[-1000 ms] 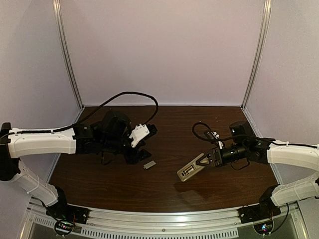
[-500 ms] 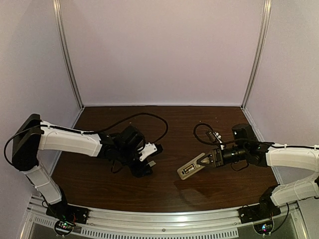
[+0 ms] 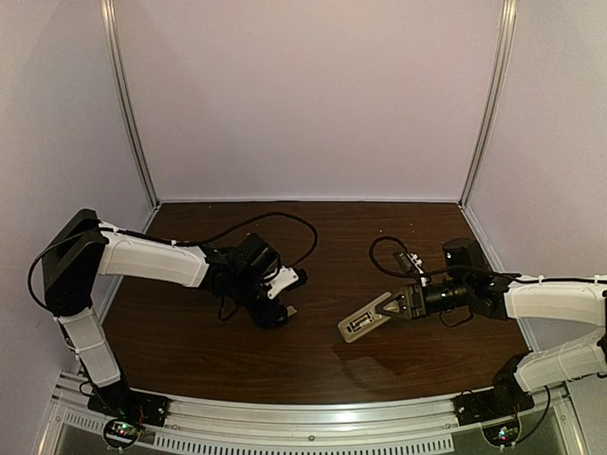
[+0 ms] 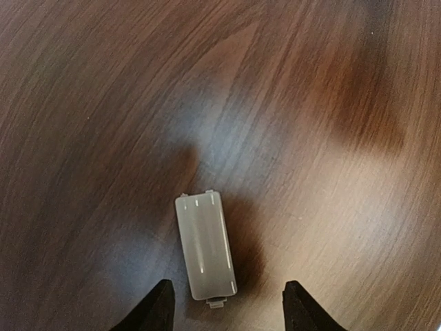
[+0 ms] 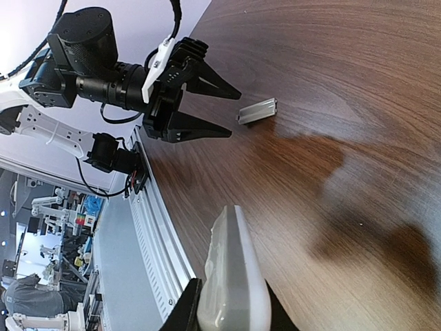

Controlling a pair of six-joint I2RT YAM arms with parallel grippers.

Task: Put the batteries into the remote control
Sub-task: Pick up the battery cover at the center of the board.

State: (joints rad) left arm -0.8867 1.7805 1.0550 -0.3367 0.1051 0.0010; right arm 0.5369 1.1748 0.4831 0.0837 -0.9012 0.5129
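Right gripper (image 3: 381,308) — clamped on remote control (image 3: 361,325); buttons too small to make out. Left gripper (image 5: 233,112) — fingers spread over pale battery cover (image 4: 205,246) on table (image 3: 332,237); fingertips cropped in wrist view.

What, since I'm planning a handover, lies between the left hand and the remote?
Only a grey cover by the left hand; then bare wood to the remote, in right wrist view.

The remote control (image 5: 231,276) is white, cover (image 4: 205,246) pale grey, table (image 4: 310,103) dark brown wood-grain.

A dark wood-grain table (image 3: 332,237) carries one small pale grey plastic cover (image 4: 205,246), lying flat.
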